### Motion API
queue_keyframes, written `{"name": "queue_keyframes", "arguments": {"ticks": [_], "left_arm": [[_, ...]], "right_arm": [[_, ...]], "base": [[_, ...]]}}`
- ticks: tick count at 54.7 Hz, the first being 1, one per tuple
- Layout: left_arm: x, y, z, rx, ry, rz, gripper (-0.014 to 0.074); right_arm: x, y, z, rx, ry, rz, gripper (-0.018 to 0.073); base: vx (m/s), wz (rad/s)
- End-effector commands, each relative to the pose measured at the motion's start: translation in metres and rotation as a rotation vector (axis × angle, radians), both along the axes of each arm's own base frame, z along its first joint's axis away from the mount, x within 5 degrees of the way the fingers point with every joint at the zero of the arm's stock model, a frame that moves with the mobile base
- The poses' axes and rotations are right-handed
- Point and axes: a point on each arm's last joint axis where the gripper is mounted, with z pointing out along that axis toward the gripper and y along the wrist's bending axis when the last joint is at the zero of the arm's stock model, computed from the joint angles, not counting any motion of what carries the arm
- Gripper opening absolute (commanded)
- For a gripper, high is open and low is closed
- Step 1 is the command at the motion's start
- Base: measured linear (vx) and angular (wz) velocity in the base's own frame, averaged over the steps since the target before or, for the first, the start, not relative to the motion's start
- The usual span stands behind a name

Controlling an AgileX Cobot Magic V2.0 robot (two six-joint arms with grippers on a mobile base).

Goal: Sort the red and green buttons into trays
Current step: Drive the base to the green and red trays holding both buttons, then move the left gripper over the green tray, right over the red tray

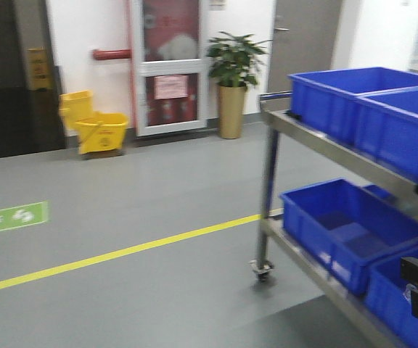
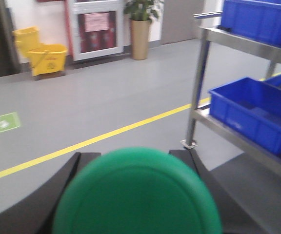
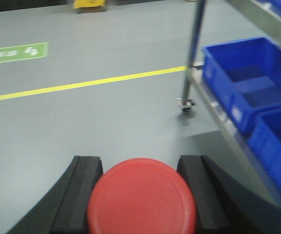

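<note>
The floor (image 1: 158, 181) is smooth and grey, with a yellow line (image 1: 122, 254) that crosses it at a slant and a green floor sign (image 1: 11, 217) at the left edge. At the back stands a white wall (image 1: 85, 29) with a white-framed glass door (image 1: 169, 69). A yellow mop bucket (image 1: 96, 127) is left of this door and a potted plant (image 1: 232, 65) is right of it. On the right, a metal trolley (image 1: 268, 174) on castors carries deep blue crates (image 1: 347, 225) on two shelves. The pictures are a little blurred.

Blue crates (image 1: 324, 110) on steel cart (image 1: 268, 181)
</note>
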Motion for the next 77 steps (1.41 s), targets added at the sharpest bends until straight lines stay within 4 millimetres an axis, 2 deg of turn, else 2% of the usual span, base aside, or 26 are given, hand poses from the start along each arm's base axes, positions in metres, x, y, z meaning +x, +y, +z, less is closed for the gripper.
{"name": "queue_keyframes", "arguments": {"ticks": [1, 77], "left_arm": [[-0.0002, -0.0001, 0.0177, -0.032, -0.112, 0.003, -0.0003], [-0.0002, -0.0001, 0.0177, -0.031, -0.112, 0.003, -0.0003]], "right_arm": [[0.0002, -0.0002, 0.0199, 0.013, -0.129, 0.007, -0.0009], [0.0000, -0.0003, 0.0193, 0.012, -0.122, 0.006, -0.0009]], "base": [[0.39, -0.65], [0.32, -0.64]]}}
